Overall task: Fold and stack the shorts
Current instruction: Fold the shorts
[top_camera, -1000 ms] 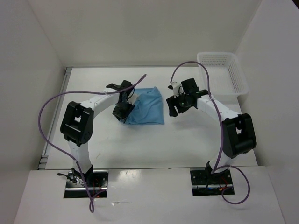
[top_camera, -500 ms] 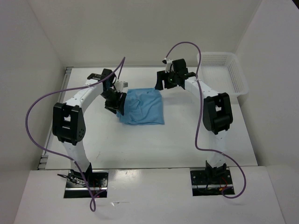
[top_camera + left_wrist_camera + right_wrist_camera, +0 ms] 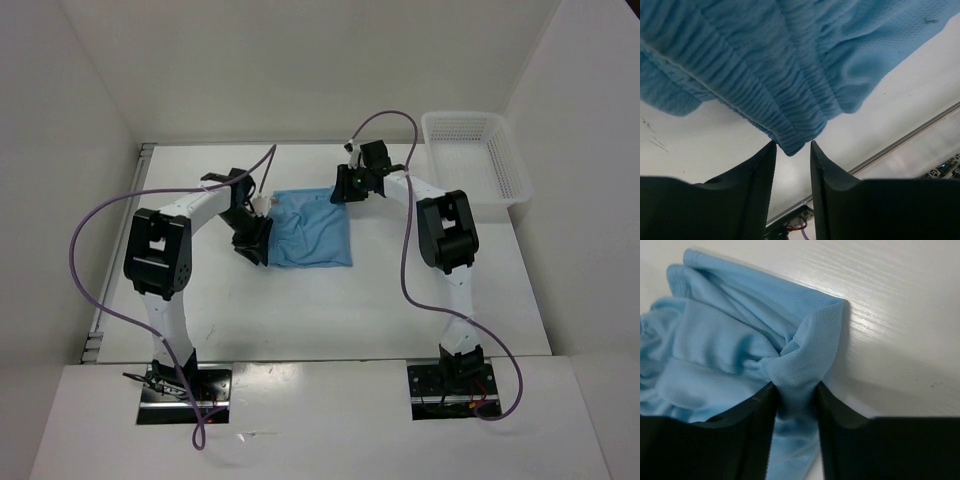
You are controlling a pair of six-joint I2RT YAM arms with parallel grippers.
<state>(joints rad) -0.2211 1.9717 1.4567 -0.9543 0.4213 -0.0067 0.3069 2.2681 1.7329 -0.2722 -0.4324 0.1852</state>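
Shorts (image 3: 310, 238) mid-counter (image 3: 400, 290), judged soft, light and limp: my right pincer (image 3: 795, 390) pinches the bunched far-right corner, my left pincer (image 3: 791, 147) sits narrow at the left waistband edge, bite unconfirmed; elastic likely the surest hold.

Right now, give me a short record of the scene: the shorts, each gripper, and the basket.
shorts: light blue, lying bunched in a rough rectangle mid-table
left gripper: tips on either side of the gathered waistband corner; whether it grips cannot be told
right gripper: shut on a bunched fabric corner at the shorts' far right
basket: white mesh, at the far right of the table, apart from the shorts
table: white
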